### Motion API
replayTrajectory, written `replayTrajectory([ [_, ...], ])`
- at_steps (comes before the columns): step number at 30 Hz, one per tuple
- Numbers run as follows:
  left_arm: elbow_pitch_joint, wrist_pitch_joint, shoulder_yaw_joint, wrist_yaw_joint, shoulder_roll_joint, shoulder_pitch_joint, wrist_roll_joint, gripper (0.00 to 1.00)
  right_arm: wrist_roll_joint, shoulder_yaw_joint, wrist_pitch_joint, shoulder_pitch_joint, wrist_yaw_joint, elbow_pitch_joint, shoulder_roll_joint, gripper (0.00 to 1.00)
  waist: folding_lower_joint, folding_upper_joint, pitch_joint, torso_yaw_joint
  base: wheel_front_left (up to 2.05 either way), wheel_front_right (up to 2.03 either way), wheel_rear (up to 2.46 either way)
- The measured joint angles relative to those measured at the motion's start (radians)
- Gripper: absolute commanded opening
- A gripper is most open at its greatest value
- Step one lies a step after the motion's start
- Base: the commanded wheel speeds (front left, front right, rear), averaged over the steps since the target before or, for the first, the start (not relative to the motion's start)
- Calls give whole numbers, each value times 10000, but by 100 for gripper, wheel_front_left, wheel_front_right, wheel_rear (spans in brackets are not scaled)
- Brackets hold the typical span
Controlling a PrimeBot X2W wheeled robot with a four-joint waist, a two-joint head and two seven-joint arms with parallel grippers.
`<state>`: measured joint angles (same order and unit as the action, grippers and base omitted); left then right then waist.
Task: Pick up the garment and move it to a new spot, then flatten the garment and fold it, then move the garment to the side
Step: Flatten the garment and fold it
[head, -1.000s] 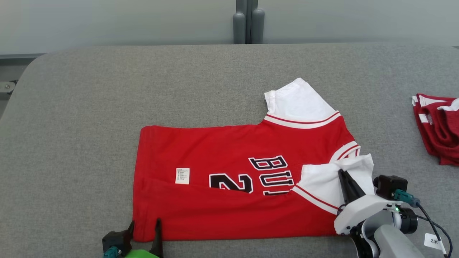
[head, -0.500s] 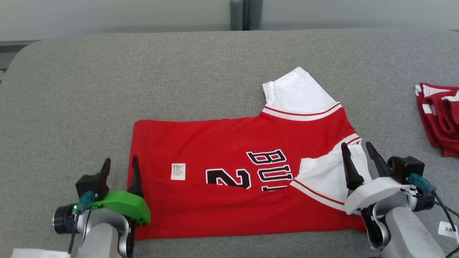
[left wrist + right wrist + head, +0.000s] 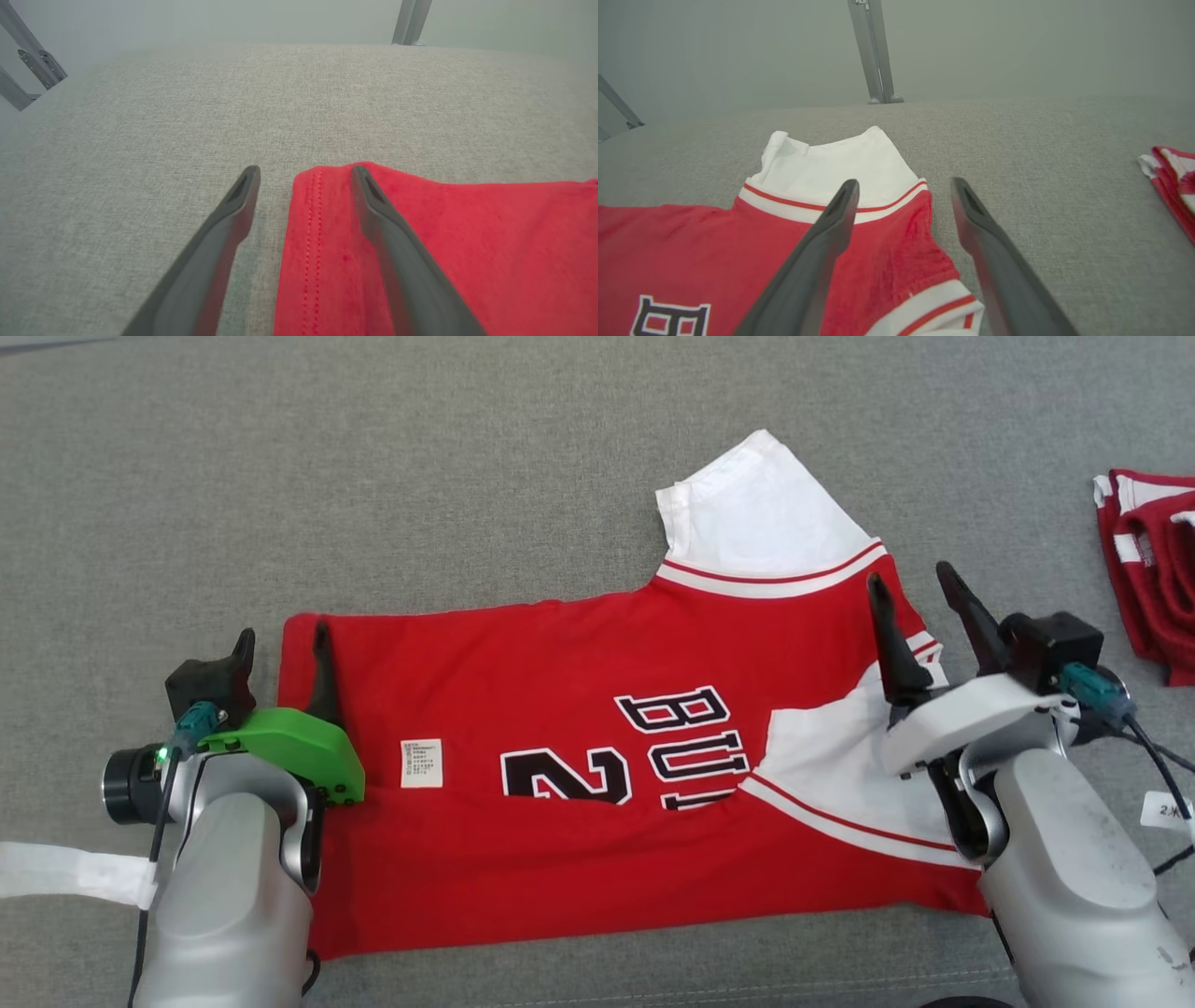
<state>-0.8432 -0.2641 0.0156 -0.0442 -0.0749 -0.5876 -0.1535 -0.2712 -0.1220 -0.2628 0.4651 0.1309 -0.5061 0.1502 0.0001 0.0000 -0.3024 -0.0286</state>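
A red jersey (image 3: 597,709) (image 3: 467,242) (image 3: 691,247) with black-and-white lettering is lying flat on a gray fabric-covered surface (image 3: 467,476), its hem pointing toward the robot's left and its shoulders toward the right. Its near long side is lying doubled over the body, and the fold is cutting across the bottom of the number. One white sleeve (image 3: 822,756) is lying folded in over the chest; the other white sleeve (image 3: 747,513) (image 3: 831,163) is sticking out past the far edge. A white care label (image 3: 422,763) is showing near the hem.

The left jaws are standing wide apart and gripping nothing, straddling the hem's far corner: one of the left fingers (image 3: 324,672) (image 3: 387,224) is sitting over red cloth, the other over bare gray. The right jaws are likewise standing spread and empty, straddling the shoulder edge beside the far sleeve, with one of the right fingers (image 3: 887,635) (image 3: 822,233) over the red shoulder and its partner over bare surface. Whether any fingertip is touching the cloth cannot be told.

Wide bare surface is lying beyond the jersey's far edge and to its left. On the right, a strip of gray is separating it from a second red-and-white garment (image 3: 1153,579) (image 3: 1176,186), bunched well apart.
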Motion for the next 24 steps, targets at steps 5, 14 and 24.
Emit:
replayTrajectory([
  [5,-587,0,-21,109,2,-313,142,100,12,-349,0,723,2,-146,111,100,0,0,-388,71,0,0,0],
  [14,-715,-12,132,-35,144,-687,190,0,-222,-1168,0,2513,2,-1465,679,100,0,0,-839,-172,0,0,0],
  [24,-121,0,660,-222,240,-791,12,0,-685,-2431,1099,5026,2,-4084,1287,100,0,0,-1053,-987,0,0,0],
])
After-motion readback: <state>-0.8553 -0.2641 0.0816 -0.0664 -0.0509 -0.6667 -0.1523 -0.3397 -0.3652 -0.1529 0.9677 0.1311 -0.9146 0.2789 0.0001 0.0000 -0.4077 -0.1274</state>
